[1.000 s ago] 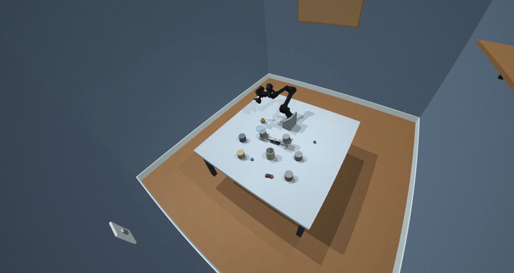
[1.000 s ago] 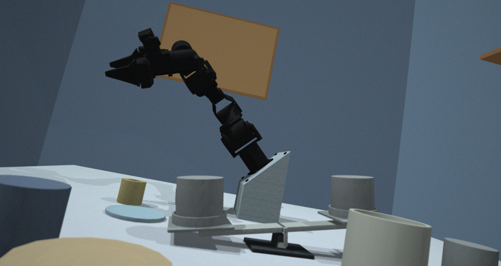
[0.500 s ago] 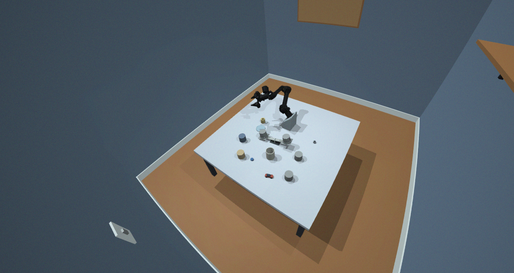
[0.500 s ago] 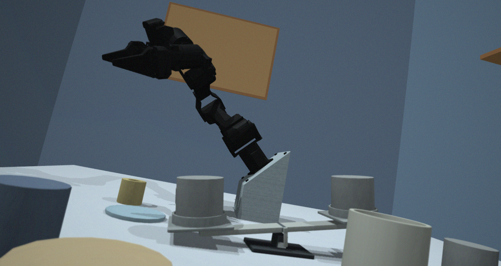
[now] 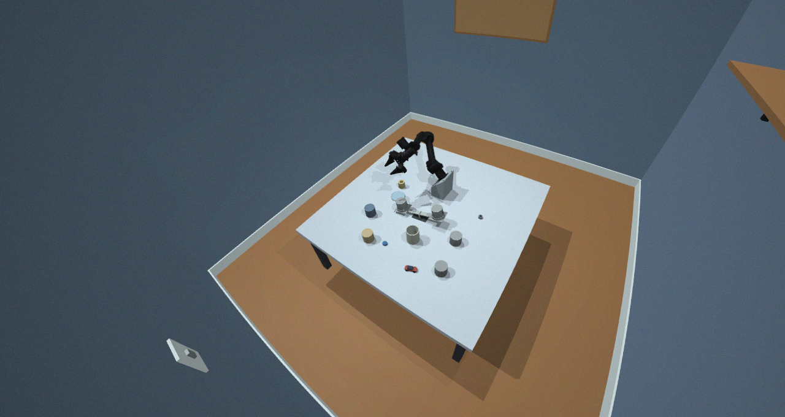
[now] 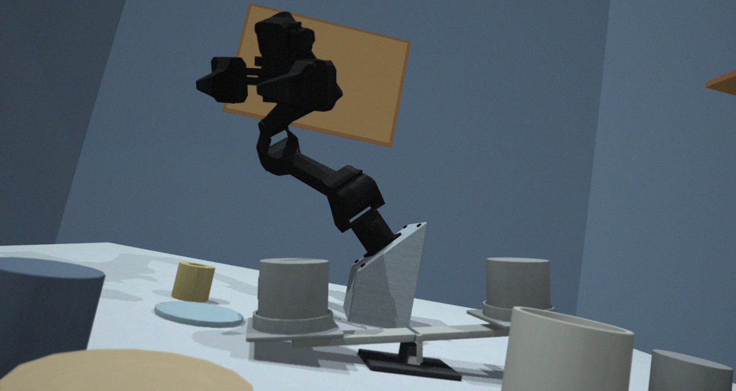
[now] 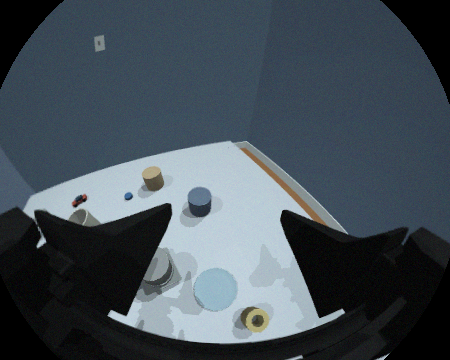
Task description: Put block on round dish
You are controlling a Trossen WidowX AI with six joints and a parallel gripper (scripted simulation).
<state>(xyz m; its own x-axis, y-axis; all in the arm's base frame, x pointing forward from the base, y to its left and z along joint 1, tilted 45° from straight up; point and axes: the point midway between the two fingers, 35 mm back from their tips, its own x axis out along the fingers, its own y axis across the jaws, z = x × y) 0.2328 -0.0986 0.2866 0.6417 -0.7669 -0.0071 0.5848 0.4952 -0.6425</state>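
Note:
Two identical grey upside-down cups stand on the balance. The left cup is on the lower end, beside the dish. The right cup is on the higher end. The beam tilts down toward the left cup. No block shows; whatever is under the cups is hidden. The pale blue round dish is bare. My gripper is wide open and empty, high above the table, clear of the cups and dish.
A yellow hollow cylinder stands near the dish. A blue cylinder, a tan cylinder, an open beige cup, two grey cylinders and a red toy car stand farther from the arm.

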